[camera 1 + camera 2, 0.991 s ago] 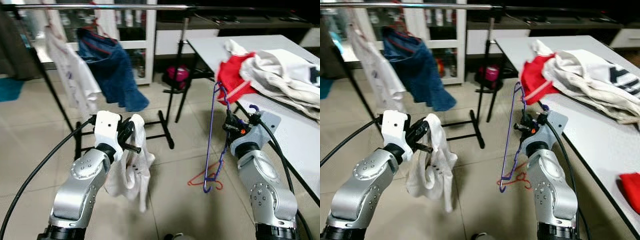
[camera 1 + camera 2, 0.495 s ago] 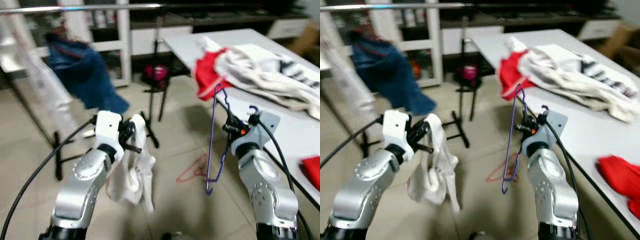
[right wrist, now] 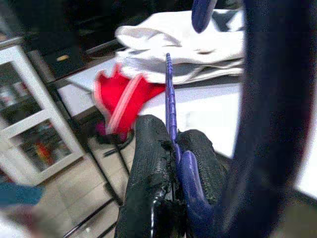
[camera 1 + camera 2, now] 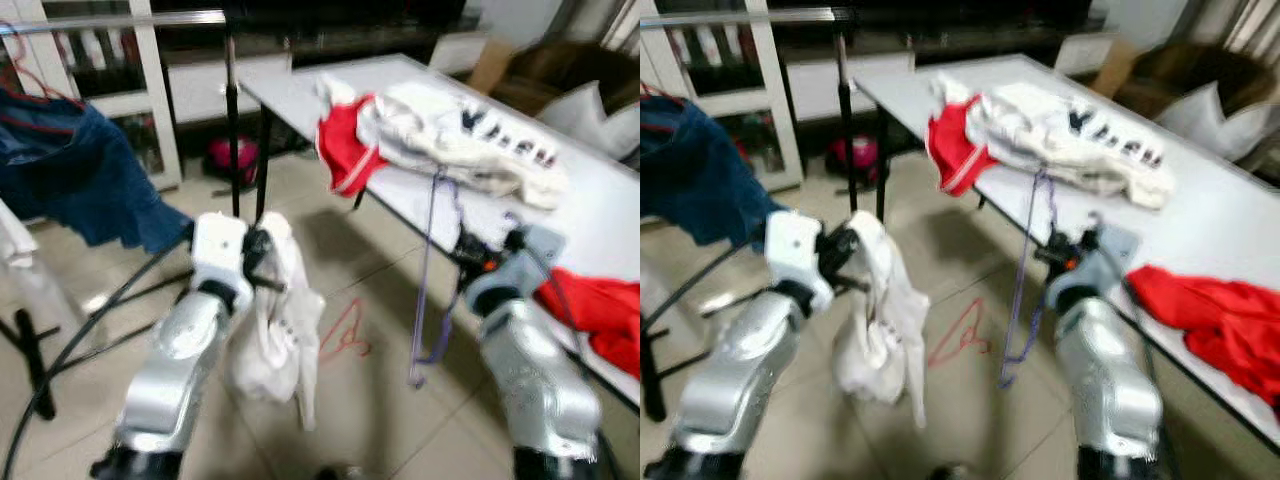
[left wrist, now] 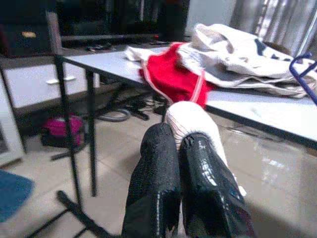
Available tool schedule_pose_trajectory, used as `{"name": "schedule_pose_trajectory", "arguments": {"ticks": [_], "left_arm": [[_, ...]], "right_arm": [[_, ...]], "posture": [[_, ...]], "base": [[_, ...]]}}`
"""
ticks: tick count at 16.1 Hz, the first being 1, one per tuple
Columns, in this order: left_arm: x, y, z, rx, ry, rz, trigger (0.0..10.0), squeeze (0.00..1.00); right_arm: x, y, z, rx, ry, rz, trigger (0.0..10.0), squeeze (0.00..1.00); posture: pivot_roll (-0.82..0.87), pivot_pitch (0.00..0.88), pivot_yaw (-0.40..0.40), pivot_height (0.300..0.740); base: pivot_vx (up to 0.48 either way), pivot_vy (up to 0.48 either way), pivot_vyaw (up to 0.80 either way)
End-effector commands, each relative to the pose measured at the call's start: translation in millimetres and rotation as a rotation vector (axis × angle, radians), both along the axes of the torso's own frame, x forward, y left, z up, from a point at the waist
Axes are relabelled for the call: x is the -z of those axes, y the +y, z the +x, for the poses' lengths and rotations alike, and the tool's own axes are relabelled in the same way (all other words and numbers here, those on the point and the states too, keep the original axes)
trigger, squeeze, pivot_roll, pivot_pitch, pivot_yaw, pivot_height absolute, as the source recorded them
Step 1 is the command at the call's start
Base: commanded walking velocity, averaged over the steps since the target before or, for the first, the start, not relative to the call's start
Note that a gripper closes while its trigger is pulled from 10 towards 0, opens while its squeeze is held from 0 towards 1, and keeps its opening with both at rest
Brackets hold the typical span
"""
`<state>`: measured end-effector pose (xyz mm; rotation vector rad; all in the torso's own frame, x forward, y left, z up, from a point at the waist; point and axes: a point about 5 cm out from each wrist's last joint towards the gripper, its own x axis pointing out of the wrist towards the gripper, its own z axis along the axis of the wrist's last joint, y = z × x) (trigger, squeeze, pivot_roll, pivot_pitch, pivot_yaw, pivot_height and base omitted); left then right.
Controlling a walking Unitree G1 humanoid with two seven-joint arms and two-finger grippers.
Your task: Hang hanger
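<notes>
Table (image 4: 610, 200) ahead and to my right, heap of clothes (image 4: 440, 140) lying on it. Clothes rack (image 4: 120, 20) off to my left, two garments (image 4: 70, 170) hung on it. A hanger (image 4: 345, 335) lies on the floor (image 4: 370, 420) between my two sets of fingers, nearer the table side.

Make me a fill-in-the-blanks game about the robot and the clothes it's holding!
1. The left pincer is shut on a ____ garment that hangs down from it.
2. The right pincer is shut on a thin ____ hanger.
3. A hanger of ____ colour lies on the floor between the two arms.
4. The white clothes are piled on the ____.

Missing words: white; purple; red; table
</notes>
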<state>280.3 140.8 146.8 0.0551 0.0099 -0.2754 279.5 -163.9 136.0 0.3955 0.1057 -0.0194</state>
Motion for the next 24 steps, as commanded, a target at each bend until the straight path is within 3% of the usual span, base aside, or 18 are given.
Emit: {"name": "schedule_pose_trajectory", "arguments": {"ticks": [1, 7, 10, 12, 17, 20, 24], "left_arm": [[-4.6, -3.9, 0.3, 0.006, -0.023, -0.008, 10.0, 0.0], [-4.1, -4.0, 2.0, -0.001, -0.041, -0.006, 10.0, 0.0], [-5.7, -1.5, 2.9, -0.027, -0.049, -0.01, 10.0, 0.0], [-4.6, -4.5, 1.6, 0.072, 0.039, -0.043, 10.0, 0.0], [-8.0, -0.2, 2.3, 0.092, 0.012, -0.03, 10.0, 0.0], [-7.1, 2.0, 3.4, 0.098, 0.029, -0.017, 10.0, 0.0], [-7.2, 3.5, 5.5, 0.1, 0.028, -0.01, 10.0, 0.0]], "right_arm": [[-1.1, -7.0, 0.5, 0.03, 0.007, -0.027, 10.0, 0.0], [-5.2, -5.5, 0.2, 0.016, -0.049, 0.034, 10.0, 0.0], [-4.0, -5.1, 0.2, 0.015, -0.034, 0.009, 10.0, 0.0], [-1.8, -6.5, -0.3, 0.019, -0.013, 0.001, 10.0, 0.0], [-3.0, -13.8, -3.4, -0.007, 0.004, -0.113, 10.0, 0.0], [4.0, -14.4, -8.5, 0.006, 0.051, -0.162, 10.0, 0.0], [1.2, -16.8, -11.3, 0.023, 0.017, -0.1, 10.0, 0.0]], "posture": [[-0.06, 0.0, -0.052, 0.74], [-0.06, 0.0, -0.046, 0.74], [-0.06, 0.0, -0.044, 0.74], [-0.06, 0.0, -0.041, 0.74], [-0.08, 0.0, -0.039, 0.74], [-0.08, 0.0, -0.03, 0.74], [-0.09, 0.0, -0.024, 0.74]], "base": [[0.0, 0.0, 0.0], [0.0, 0.0, -0.79], [0.0, 0.0, -0.8], [0.0, 0.0, -0.79], [0.0, 0.0, -0.78], [0.0, 0.388, -0.78], [0.0, 0.42, -0.78]]}}
